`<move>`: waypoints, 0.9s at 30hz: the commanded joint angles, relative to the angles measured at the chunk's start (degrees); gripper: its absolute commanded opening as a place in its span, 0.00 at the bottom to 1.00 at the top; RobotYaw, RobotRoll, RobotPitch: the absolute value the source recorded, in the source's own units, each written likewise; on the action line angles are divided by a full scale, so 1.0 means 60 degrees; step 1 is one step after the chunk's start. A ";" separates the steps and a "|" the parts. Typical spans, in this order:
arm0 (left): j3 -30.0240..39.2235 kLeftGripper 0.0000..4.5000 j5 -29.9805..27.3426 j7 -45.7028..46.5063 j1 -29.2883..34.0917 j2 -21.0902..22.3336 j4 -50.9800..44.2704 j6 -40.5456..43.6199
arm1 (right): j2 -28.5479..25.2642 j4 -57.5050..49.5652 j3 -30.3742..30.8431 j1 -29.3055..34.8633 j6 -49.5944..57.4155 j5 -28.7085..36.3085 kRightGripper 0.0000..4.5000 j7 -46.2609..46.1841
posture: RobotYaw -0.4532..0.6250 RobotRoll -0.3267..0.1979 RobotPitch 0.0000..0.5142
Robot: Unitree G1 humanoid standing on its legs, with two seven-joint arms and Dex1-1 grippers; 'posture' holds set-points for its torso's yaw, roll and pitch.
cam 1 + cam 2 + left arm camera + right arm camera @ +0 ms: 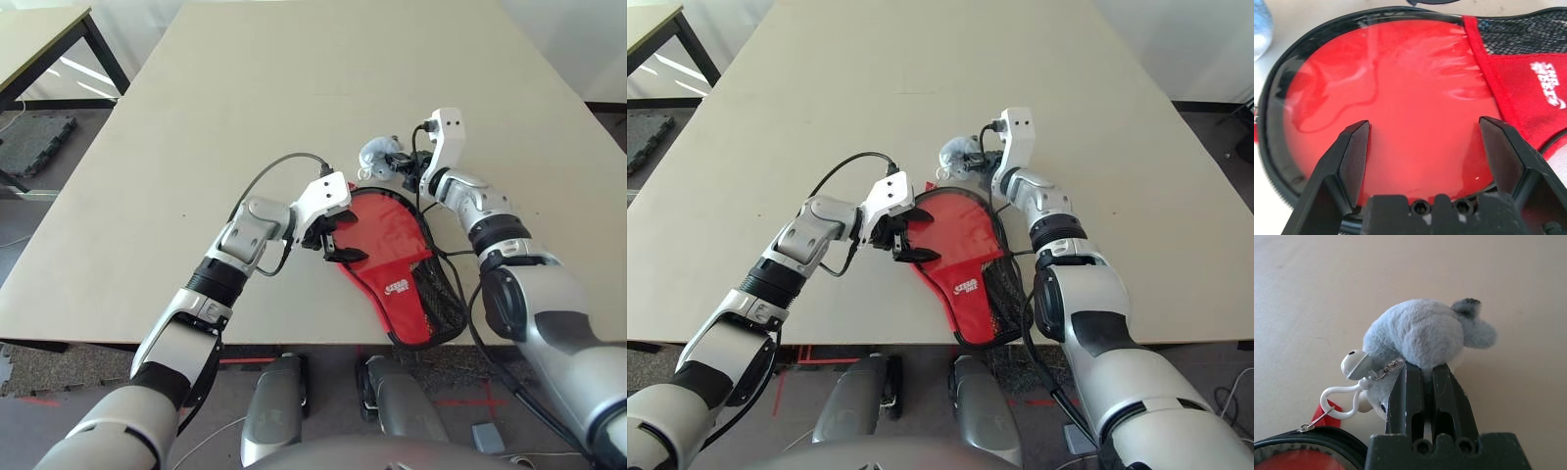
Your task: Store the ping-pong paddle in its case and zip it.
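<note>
The case [397, 289], red with a white logo, a black mesh pocket and a black zipper rim, lies near the table's front edge. A glossy round red face, the ping-pong paddle [1400, 98], shows inside the rim; its handle is hidden. My left gripper [1425, 127] hangs open just above that red face, at the case's left side [338, 245]. At the case's far end lies a grey-blue plush charm [1420, 333], joined by a white clip [1342, 399] to the zipper. My right gripper [1422, 364] is shut on the charm's underside.
The beige table [294, 88] stretches wide and bare behind and to both sides of the case. The case's narrow end reaches the table's front edge [294, 345]. A second table [39, 39] stands off to the far left.
</note>
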 commanded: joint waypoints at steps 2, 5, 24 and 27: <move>-0.0572 1.00 0.0142 -0.0143 0.0362 -0.0087 0.0312 0.0386 | -0.0569 0.0352 -0.0186 -0.0100 -0.0311 -0.0167 0.00 -0.0235 | 0.52 0.62 0.31; -0.0596 1.00 0.0137 -0.0155 0.0336 -0.0089 0.0336 0.0373 | -0.0817 0.0411 -0.0242 -0.0055 -0.0356 -0.0164 0.00 -0.0192 | 0.52 0.62 0.31; -0.0790 1.00 0.0118 -0.0221 0.0308 -0.0141 0.0455 0.0246 | -0.2697 0.0034 0.0607 0.1005 -0.1015 -0.1278 0.00 0.1125 | 0.49 0.62 0.30; -0.0817 1.00 0.0121 -0.0208 0.0293 -0.0167 0.0508 0.0200 | -0.3106 -0.0275 0.0731 0.1403 -0.0899 -0.1329 0.00 0.1657 | 0.48 0.62 0.30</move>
